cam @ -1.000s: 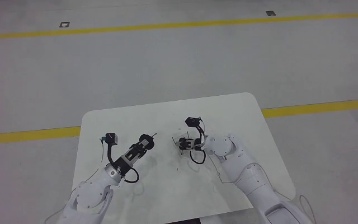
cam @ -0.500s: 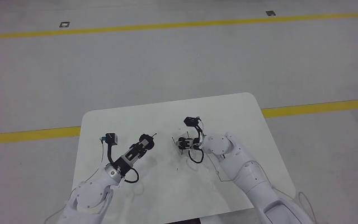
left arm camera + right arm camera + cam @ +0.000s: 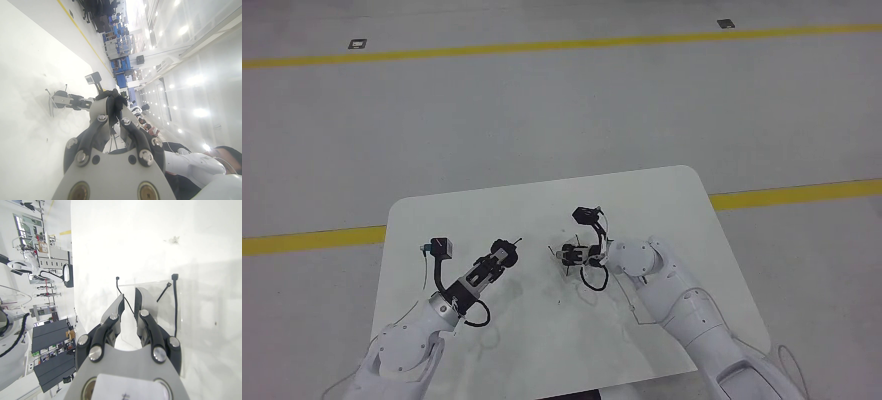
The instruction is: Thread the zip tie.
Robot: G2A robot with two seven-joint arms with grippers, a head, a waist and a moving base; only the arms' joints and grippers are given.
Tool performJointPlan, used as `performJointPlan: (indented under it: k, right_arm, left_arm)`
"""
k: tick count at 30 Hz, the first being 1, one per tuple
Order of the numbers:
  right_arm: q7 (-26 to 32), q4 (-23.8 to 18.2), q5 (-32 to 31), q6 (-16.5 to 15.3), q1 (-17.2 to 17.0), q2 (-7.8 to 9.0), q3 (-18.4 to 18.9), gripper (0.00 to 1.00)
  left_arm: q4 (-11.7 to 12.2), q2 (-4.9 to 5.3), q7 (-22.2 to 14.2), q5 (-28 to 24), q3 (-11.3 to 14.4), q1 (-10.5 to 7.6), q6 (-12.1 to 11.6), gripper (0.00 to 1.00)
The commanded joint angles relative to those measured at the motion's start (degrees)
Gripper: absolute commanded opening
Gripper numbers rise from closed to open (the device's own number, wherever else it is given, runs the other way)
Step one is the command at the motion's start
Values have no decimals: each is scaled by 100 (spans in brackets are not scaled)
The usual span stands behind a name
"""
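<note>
Three black zip ties are at the clear tray (image 3: 164,321), which sits on the white table (image 3: 662,200) near its centre.

- The long zip tie (image 3: 176,306) lies straight along one side of the tray, with its head at the far edge.
- The short zip tie (image 3: 163,292) lies at a slant just beside the long one, its head near the long one's head.
- The curved zip tie (image 3: 117,278) has its head at the opposite far corner of the tray. Its strap bends back and passes through the gap between the fingers of the right gripper (image 3: 129,292).

Right gripper: it is positioned low over the tray, with its tips near the far edge. Its fingers (image 3: 119,307) stand apart, and the gap is wider than the strap. The strap runs toward the inner face of one finger; contact there cannot be resolved.

Left gripper (image 3: 507,252): it is positioned over the table to the left of the tray. It points toward the far side of the table and is near the right gripper but apart. In the left wrist view its fingers are together, dark pads meeting. Whether anything is pinched between them cannot be told.

A small pale scrap (image 3: 174,240) lies on the table beyond the tray, well apart from it.
</note>
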Motion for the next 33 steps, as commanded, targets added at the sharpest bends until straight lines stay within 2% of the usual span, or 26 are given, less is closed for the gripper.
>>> performJointPlan:
  k: [1, 7, 13, 17, 22, 33]
  right_arm:
    - [26, -67, 39, -5, -35, 19, 34, 14]
    - [111, -242, 247, 51, -128, 71, 149, 14]
    - [124, -577, 151, 388, -231, 120, 186, 17]
    - [141, -728, 164, 454, -303, 143, 181, 18]
    - [87, -607, 328, 291, -263, 144, 135, 17]
    - [-159, 66, 539, -65, 80, 72, -202, 17]
  left_arm:
    - [0, 0, 0, 0, 0, 0, 0, 0]
    - [0, 0, 0, 0, 0, 0, 0, 0]
    - [0, 0, 0, 0, 0, 0, 0, 0]
    - [0, 0, 0, 0, 0, 0, 0, 0]
    - [0, 0, 0, 0, 0, 0, 0, 0]
    - [0, 0, 0, 0, 0, 0, 0, 0]
